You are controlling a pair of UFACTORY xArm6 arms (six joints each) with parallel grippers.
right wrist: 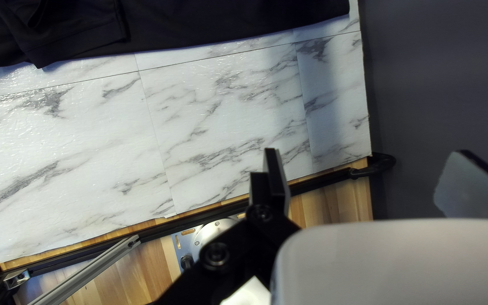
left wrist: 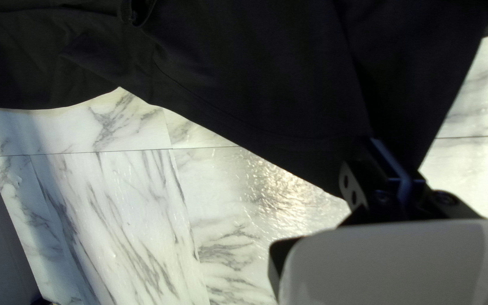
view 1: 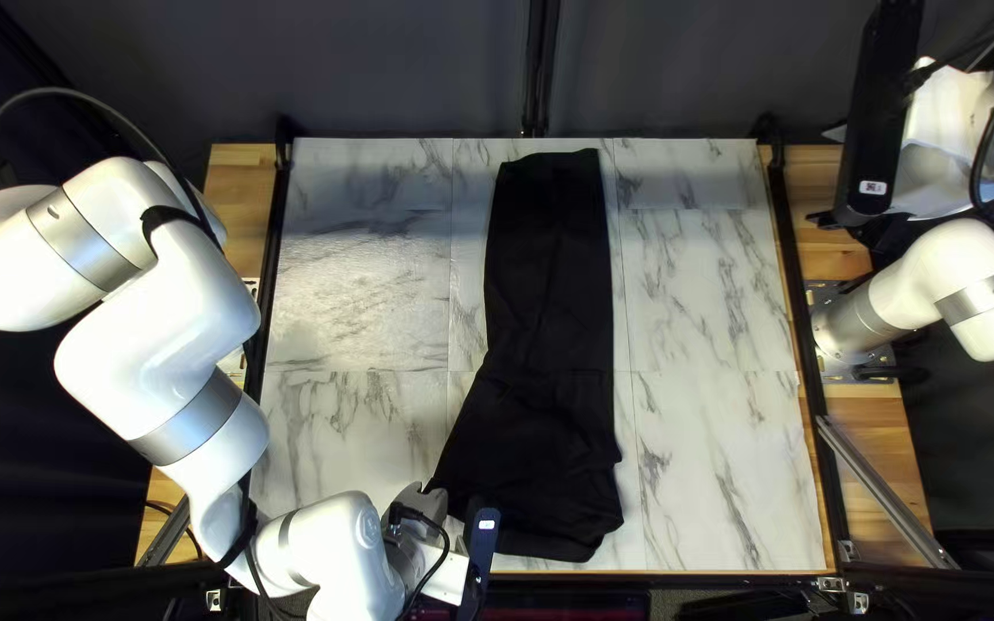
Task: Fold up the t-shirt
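left gripper [left wrist: 388,161] pinches the near end of the black t-shirt [view 1: 549,288], which lies lengthwise mid-table [view 1: 710,460], probably to lead a fold, while the right gripper [right wrist: 368,153], wide open and empty, hangs aside, leaving room.

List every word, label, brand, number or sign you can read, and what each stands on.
None can be read.
White label on the black housing of my right arm: too small to read.
Small pale label on the dark housing of my left arm: too small to read.
Black t-shirt: no print shows on the parts in view.
Marble-patterned tabletop: only veins and seams, no text.
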